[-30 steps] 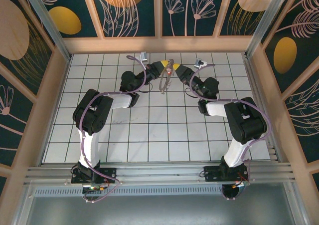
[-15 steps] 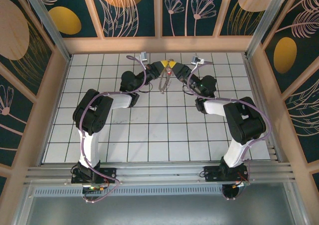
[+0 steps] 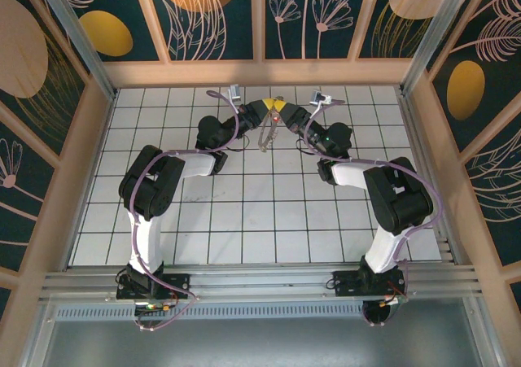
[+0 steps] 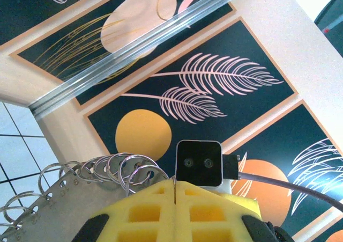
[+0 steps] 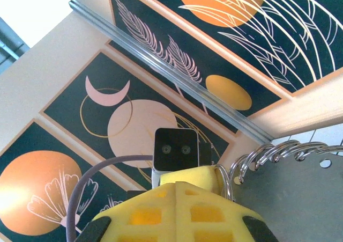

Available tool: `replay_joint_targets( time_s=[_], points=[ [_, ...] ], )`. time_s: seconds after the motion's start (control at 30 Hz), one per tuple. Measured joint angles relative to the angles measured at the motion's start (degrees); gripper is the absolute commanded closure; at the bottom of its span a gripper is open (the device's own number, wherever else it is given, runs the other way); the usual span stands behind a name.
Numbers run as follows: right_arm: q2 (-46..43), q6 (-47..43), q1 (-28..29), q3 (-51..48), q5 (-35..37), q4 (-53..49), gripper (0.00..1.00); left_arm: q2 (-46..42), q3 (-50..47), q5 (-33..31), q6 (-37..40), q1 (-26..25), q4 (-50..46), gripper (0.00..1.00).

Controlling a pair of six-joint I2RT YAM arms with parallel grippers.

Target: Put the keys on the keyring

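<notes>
- A booth of dark wall panels [image 3: 216,17], painted with orange discs and pale leaves and flowers, closes in the scene. We can read no writing, label or brand anywhere.
- The white-tiled worktop [image 3: 244,220] fills the floor of the booth.
- The left arm [image 3: 151,184] and right arm [image 3: 395,196] curve inward and meet toward 12 o'clock of the worktop, raised off the tiles.
- The keyring [image 4: 115,169] sits where they meet. It shows as silvery coils along a perforated grey strip, at 9 o'clock of the left pads and at 3 o'clock of the right ones. From above, it hangs toward 6 o'clock beneath the jaws.
- The left gripper [image 4: 175,191] has its yellow foam jaws pressed together along a thin seam. We cannot tell what, if anything, is pinched there.
- The right gripper [image 5: 177,191] has its jaws pressed together likewise, and the seam hides what it holds.
- Each wrist looks straight at the other's black-faced camera [image 4: 198,163], just past its own pads, so the two tips are very near.
- The key [image 3: 276,118] is, we judge, the tiny reddish fleck between the tips from above. It is too small for us to be sure.
- We judge threading is the step in hand. One side should hold the coils steady while the other brings the key's hole to a free coil end in small, slow moves. Neither pinch should loosen, and the pads should not collide.
</notes>
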Motion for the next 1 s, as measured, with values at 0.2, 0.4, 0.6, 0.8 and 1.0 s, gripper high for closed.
replay_joint_targets(
  time_s=[0.2,0.4,0.6,0.8,1.0],
  points=[
    [-1.57,-0.76,-0.63,-2.95,0.63,-0.76,0.66,0.00,0.00,0.00,0.00,0.00,-0.02,1.00],
    [-3.61,-2.43,-1.18,-4.37,1.53,-2.58,0.64,0.00,0.00,0.00,0.00,-0.07,0.00,1.00],
    [-3.50,-3.02,-0.79,-3.10,1.49,-4.07,0.64,0.00,0.00,0.00,0.00,-0.07,0.00,1.00],
    [-2.99,-3.06,0.17,-0.11,1.46,-5.20,0.64,0.00,0.00,-0.02,0.00,-0.09,-0.02,1.00],
    [-2.56,-3.23,0.24,0.92,1.46,-5.68,0.68,0.00,0.00,-0.20,0.00,-0.11,-0.02,1.00]
  ],
)
